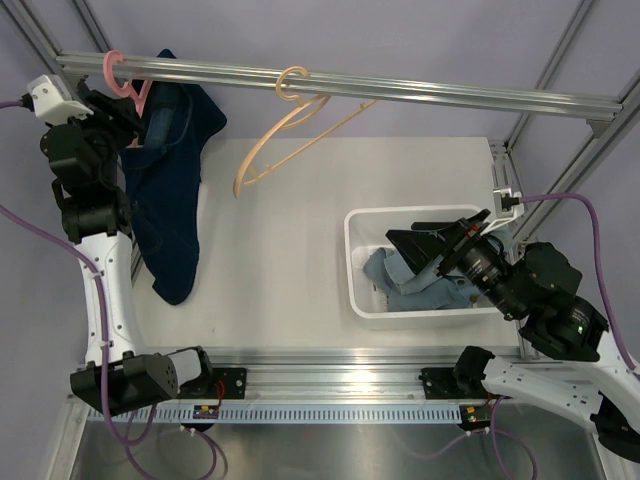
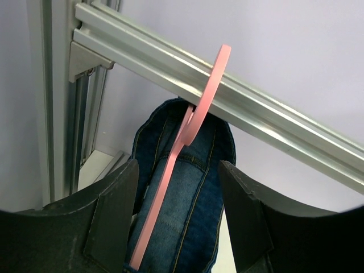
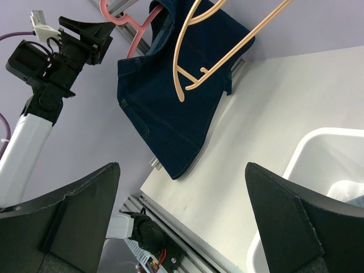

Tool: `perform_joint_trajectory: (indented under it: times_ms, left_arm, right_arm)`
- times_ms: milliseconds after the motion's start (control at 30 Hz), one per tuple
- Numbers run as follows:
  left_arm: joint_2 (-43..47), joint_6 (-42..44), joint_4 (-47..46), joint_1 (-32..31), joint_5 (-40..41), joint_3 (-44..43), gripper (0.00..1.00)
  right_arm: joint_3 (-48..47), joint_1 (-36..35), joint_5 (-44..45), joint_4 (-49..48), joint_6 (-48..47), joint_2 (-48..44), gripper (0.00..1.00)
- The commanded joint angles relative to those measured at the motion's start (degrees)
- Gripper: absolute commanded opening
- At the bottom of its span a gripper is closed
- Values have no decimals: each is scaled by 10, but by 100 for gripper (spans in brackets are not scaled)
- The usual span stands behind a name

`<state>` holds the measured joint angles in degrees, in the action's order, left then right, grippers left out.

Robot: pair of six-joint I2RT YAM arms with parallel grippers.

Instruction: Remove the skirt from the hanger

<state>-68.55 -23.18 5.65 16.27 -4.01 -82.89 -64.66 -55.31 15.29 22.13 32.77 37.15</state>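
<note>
A dark blue denim skirt (image 1: 170,190) hangs from a pink hanger (image 1: 125,78) hooked on the metal rail (image 1: 420,92) at the far left. My left gripper (image 1: 135,125) is raised beside the skirt's top. In the left wrist view its open jaws (image 2: 179,219) straddle the skirt's waistband (image 2: 193,205) and the pink hanger's neck (image 2: 190,128); I cannot tell if a finger touches the cloth. My right gripper (image 1: 402,260) is open and empty above the white bin. Its view (image 3: 182,216) shows the skirt (image 3: 170,102) and pink hanger (image 3: 122,23) far off.
An empty peach hanger (image 1: 290,120) hangs tilted on the rail's middle, also in the right wrist view (image 3: 227,45). A white bin (image 1: 352,270) at the right holds light blue clothes (image 1: 410,285). Frame posts (image 2: 62,102) stand close to the left gripper.
</note>
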Motion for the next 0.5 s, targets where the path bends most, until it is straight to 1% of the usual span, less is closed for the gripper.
perform_joint_trajectory:
  times_ms: [0,167,233,267,300,367,467]
  left_arm:
    - [-13,-2,-45,4,-15,-33,61]
    - [-27,-8,-53,4,-21,-41,60]
    - [-33,-7,-54,4,-23,-42,58]
    - [-33,-9,-54,4,-23,-40,54]
    - [-32,-9,-54,4,-23,-40,53]
    - [-36,-8,-64,4,-25,-45,52]
    - [-54,-2,-41,4,-21,-73,51]
  right_arm:
    - [-18,-4,-10,-24,-11,6,99]
    - [-25,-4,-14,-28,-13,15,99]
    - [-28,-4,-16,-30,-14,21,99]
    - [-27,-4,-17,-31,-13,22,99]
    - [-27,-3,-17,-33,-13,23,99]
    - [-25,-3,-18,-38,-13,26,100]
    - [-28,-3,-23,-43,-13,33,99]
